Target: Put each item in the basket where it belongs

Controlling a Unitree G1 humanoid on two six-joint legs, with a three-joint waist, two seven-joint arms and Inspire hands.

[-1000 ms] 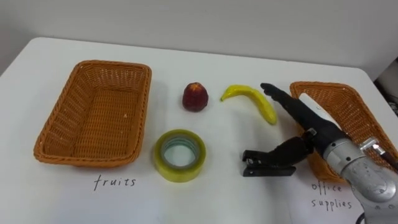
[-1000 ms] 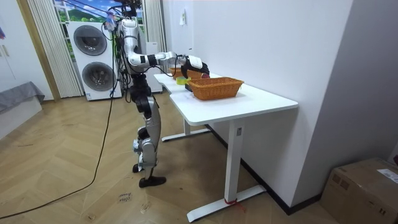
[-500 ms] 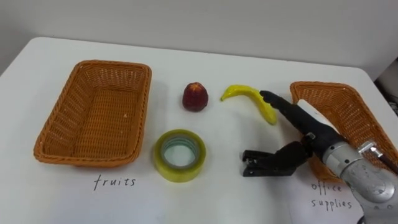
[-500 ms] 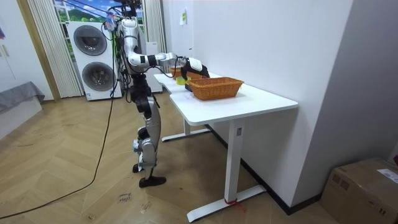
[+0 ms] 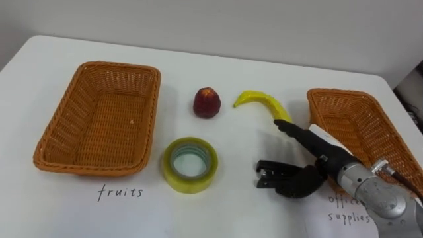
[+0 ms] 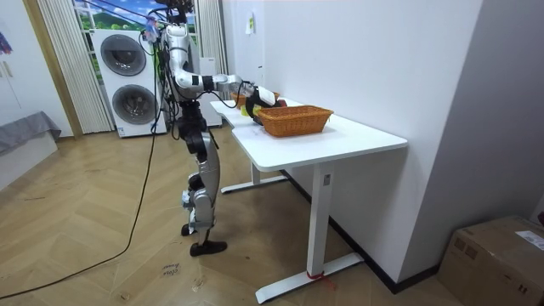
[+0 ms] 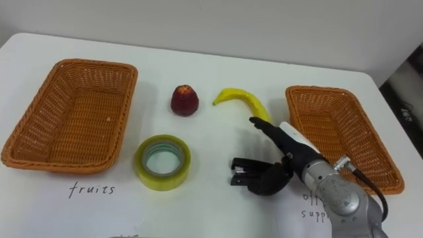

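My right hand (image 5: pixel 318 156) rests low on the white table (image 5: pixel 218 59), right beside a black stapler-like tool (image 5: pixel 269 176). Its fingers stretch straight out towards the banana (image 5: pixel 263 101), and the thumb curves down against the tool's right end. The tool lies flat on the table and is not lifted. A red apple (image 5: pixel 206 103) sits left of the banana. A roll of yellow tape (image 5: pixel 190 164) lies in front of the apple. The fruit basket (image 5: pixel 46 151) stands empty at the left. The office basket (image 5: pixel 360 129) stands at the right, behind my hand.
Handwritten labels mark the table in front of each basket. The table runs on below the tape and the tool. In the room view the robot (image 6: pixel 191 127) stands at the table's long left side, with a washing machine (image 6: pixel 129 81) behind it.
My right hand has dropped and drawn back from the banana towards the black tool, and its thumb has come down against the tool. The fruit, tape and baskets have stayed put.
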